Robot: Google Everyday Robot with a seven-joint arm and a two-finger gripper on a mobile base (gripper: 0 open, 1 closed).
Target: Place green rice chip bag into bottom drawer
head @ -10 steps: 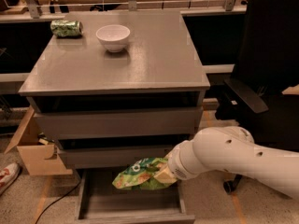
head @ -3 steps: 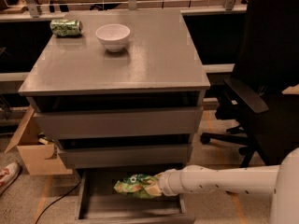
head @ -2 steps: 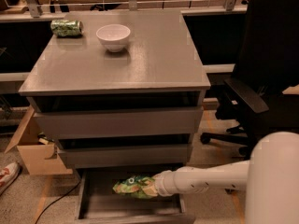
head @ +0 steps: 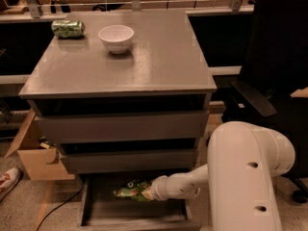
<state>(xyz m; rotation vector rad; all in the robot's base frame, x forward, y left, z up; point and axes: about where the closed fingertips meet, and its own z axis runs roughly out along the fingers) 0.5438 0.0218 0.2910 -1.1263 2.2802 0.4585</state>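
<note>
The green rice chip bag (head: 129, 189), crumpled and shiny green with tan patches, sits low inside the open bottom drawer (head: 96, 211) of the grey cabinet. My gripper (head: 147, 192) is at the bag's right end, reaching in from the right on a white arm. The bag partly hides the fingertips. The two upper drawers are closed.
A white bowl (head: 116, 37) stands and a small green soda can (head: 68, 28) lies on its side on the cabinet top (head: 159, 61). A black office chair (head: 274, 85) is to the right. A cardboard box (head: 33, 155) and a shoe (head: 7, 181) lie on the floor at the left.
The arm has lowered the bag from above the drawer down into it. The arm's large white joint has swung into the lower right foreground.
</note>
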